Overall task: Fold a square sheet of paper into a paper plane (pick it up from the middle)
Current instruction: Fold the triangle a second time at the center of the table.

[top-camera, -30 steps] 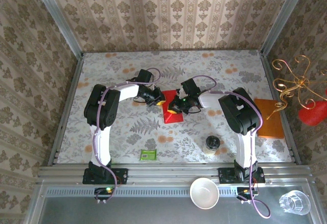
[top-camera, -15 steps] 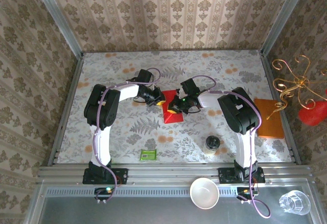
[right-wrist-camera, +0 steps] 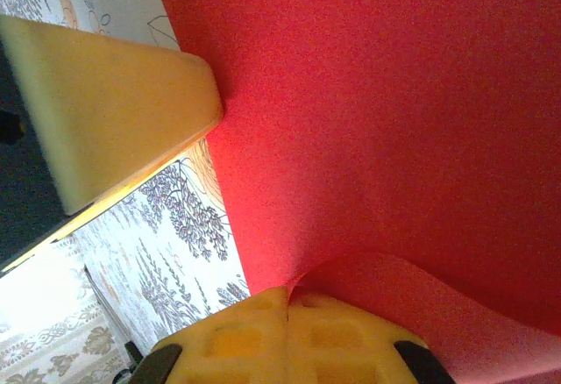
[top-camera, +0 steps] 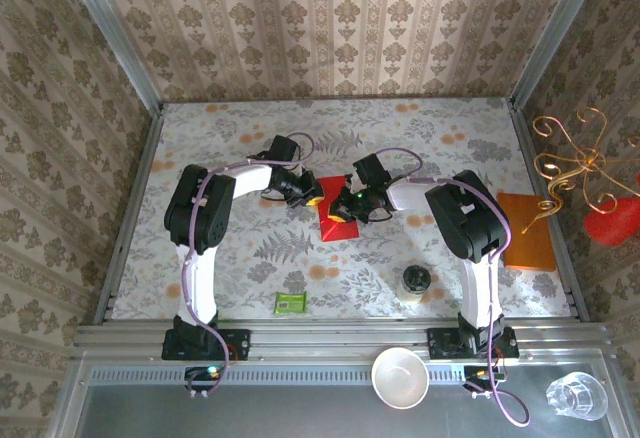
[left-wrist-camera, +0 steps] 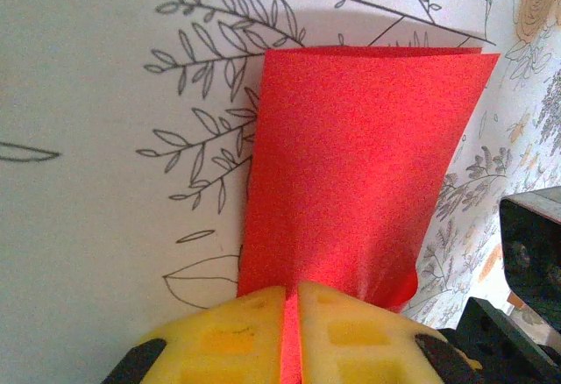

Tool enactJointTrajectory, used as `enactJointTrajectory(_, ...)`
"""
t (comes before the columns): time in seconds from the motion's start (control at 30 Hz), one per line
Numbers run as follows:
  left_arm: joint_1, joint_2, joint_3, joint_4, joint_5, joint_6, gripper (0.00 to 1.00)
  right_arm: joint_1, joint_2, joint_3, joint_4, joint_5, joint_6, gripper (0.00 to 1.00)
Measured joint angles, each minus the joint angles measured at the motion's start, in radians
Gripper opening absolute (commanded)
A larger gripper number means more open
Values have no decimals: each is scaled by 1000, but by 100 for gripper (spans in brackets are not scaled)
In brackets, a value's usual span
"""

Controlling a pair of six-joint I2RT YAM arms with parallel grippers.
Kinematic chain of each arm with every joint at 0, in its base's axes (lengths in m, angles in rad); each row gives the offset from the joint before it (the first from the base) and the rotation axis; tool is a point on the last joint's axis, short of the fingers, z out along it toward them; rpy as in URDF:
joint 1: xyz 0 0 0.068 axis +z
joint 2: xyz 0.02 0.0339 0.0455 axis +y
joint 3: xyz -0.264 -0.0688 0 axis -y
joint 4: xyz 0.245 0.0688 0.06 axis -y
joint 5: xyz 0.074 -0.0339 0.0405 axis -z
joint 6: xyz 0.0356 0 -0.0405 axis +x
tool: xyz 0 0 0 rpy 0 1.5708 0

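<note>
The square sheet of paper, bright red, lies folded on the flowered table between my two grippers. In the left wrist view the sheet of paper runs away from the camera to a straight folded far edge. My left gripper is slightly open at its near edge, with red showing in the thin slit between the yellow fingers. From above, the left gripper sits at the sheet's left edge. My right gripper is shut on a curled-up edge of the paper. It sits near the sheet's middle. One left finger shows close by.
An orange pad lies at the right table edge under a gold wire stand. A small green packet and a small jar sit near the front. On the shelf in front of the table stand a white bowl and a glass.
</note>
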Motion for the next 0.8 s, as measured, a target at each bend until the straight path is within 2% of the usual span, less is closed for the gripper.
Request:
enactJointTrajectory(0.23, 0, 0, 0, 0, 0, 0, 15, 0, 2, 0, 0, 3, 1, 7)
enactJointTrajectory(0.57, 0, -1, 0, 1, 0, -1, 16, 0, 5, 6, 0, 2, 5, 20)
enactJointTrajectory(0.8, 19, -59, -47, 4, -35, -30, 20, 2, 6, 16, 2, -2, 8, 31)
